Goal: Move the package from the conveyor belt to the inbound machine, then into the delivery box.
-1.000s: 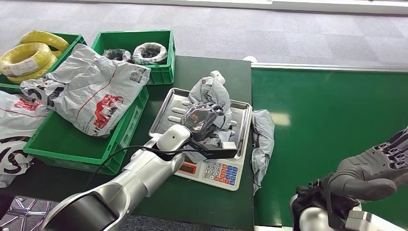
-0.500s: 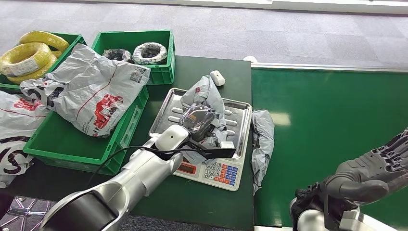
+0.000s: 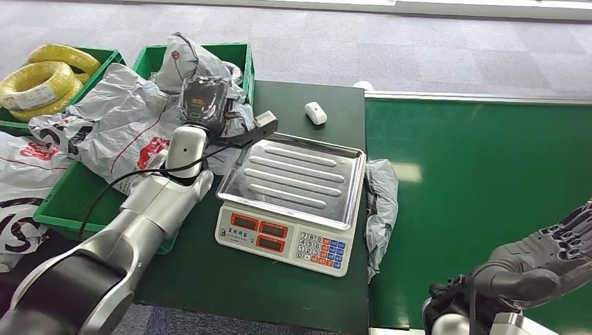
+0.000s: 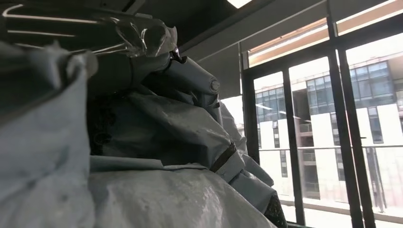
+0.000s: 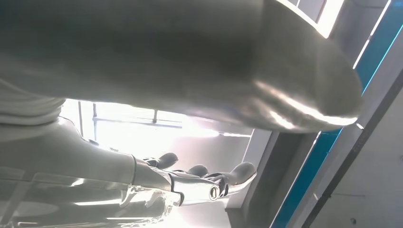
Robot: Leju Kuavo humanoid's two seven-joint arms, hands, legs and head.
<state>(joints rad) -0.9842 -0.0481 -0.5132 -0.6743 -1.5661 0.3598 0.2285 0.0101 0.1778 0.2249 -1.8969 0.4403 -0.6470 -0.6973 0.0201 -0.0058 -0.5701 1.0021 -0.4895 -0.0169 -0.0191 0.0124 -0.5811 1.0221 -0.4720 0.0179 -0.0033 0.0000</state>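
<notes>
Grey package [image 3: 183, 63] is gripped in left hand [image 3: 203, 102] above green bins [image 3: 241, 105]; fingers largely hidden by wrap. Right hand [image 3: 551, 252] is seen empty, fingers extended, partly cropped.

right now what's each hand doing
left hand: holding the crumpled grey plastic package over the green crates.
right hand: empty, fingers apart, open.

Even overhead light in the head view; both wrist views backlit, blurred close up.

The grey package [image 3: 183, 64] hides the left hand's [image 3: 202, 105] fingers; the right hand [image 3: 551, 255] runs off the picture's edge.
</notes>
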